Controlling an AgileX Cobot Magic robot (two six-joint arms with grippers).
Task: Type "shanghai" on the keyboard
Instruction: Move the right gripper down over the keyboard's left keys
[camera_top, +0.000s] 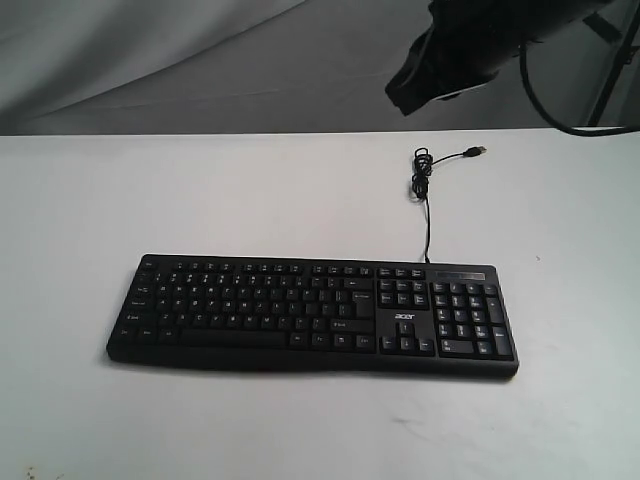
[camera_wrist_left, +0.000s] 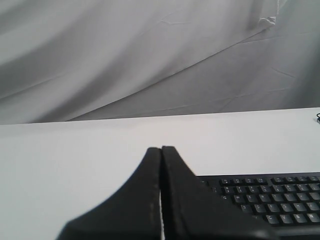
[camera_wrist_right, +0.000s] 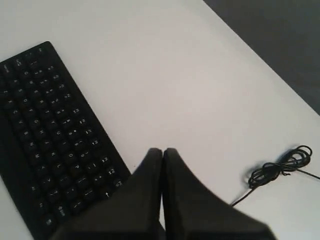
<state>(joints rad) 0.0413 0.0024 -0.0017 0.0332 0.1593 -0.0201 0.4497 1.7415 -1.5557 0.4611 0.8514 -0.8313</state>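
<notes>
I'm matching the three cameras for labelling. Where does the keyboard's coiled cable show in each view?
Exterior: coiled cable behind the keyboard, near its number-pad end.
Left wrist: not clearly in it.
Right wrist: coiled cable beyond the right pincer, on the side away from the keyboard.
Shared landmark: the keyboard.

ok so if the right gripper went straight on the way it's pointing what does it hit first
Probably the table. In the right wrist view the shut right gripper aims at white surface between the keyboard and the coiled cable, in line with neither. Depth is unclear, so this is only likely.
</notes>
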